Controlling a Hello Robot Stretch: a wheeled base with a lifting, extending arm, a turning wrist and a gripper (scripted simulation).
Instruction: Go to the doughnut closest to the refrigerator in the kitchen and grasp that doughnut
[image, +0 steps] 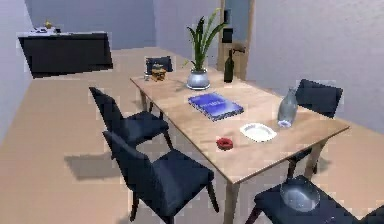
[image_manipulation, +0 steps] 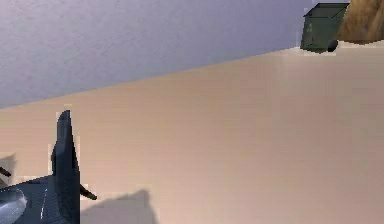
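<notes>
The gripper's state, released or grasping, cannot be told here. On the table (image: 255, 100) ahead lie two candidates. One is a small red blob (image: 225, 143) toward the near end, just beside a white plate (image: 257, 131). The other is a brown lump (image: 158, 72) at the far end, near the plant (image: 200, 55). Either may be a doughnut; at this range I cannot be sure, nor tell which lies nearer a refrigerator.

Both lie forward of the robot, while the arm reaches out sideways. On that side there is bare floor (image_manipulation: 230, 130), a chair back (image_manipulation: 65, 160) at the lower left and a dark bin (image_manipulation: 322, 27) far out. So the base probably has to drive up and turn until the target sits on the arm's side.
</notes>
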